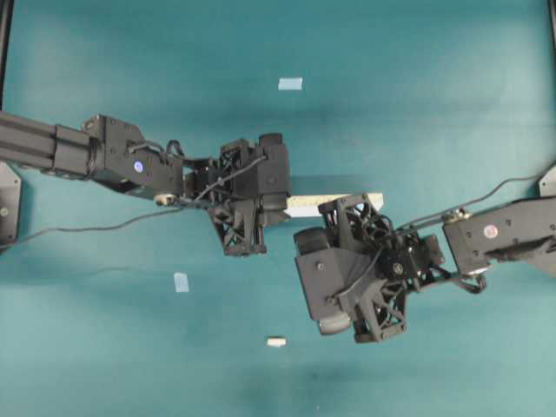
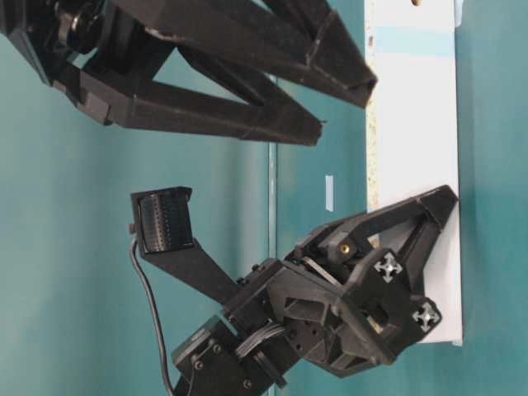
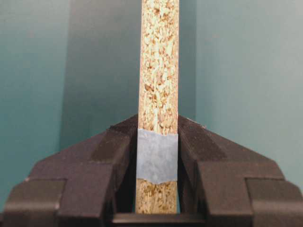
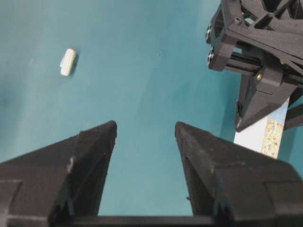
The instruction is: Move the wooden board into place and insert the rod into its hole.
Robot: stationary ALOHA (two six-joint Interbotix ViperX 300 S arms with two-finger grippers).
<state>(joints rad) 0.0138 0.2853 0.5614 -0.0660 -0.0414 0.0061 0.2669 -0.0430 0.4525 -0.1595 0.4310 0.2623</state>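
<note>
My left gripper is shut on the wooden board and holds it on edge. The left wrist view shows its speckled edge and a light-blue tape patch between the fingers. The table-level view shows the board's wide white face with a blue tape band. I cannot make out the hole for certain. My right gripper is open and empty, just in front of the board's far end. The rod lies on the table, ahead and left in the right wrist view.
Two pale-blue tape squares lie on the teal table, one at the back and one front left. The left gripper's body stands close at the upper right of the right wrist view. A cable trails at the left.
</note>
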